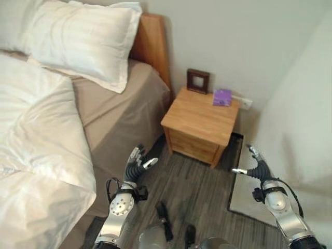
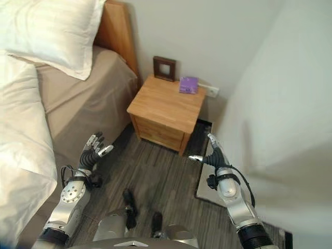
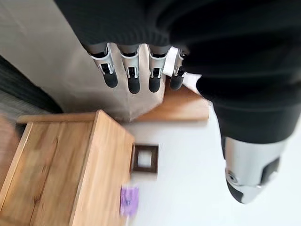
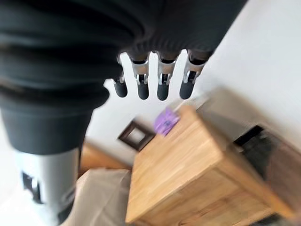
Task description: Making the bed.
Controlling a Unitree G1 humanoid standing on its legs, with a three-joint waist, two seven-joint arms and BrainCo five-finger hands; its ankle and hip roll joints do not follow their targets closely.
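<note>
Head pair high, wrist cameras close along each hand

Both eye views look steeply down from the head at the light wooden bedside cabinet (image 1: 199,124) beside the bed; each wrist view looks past its own fingers, from nearer, at that same cabinet with the small dark square picture frame (image 3: 144,158) on it.
</note>
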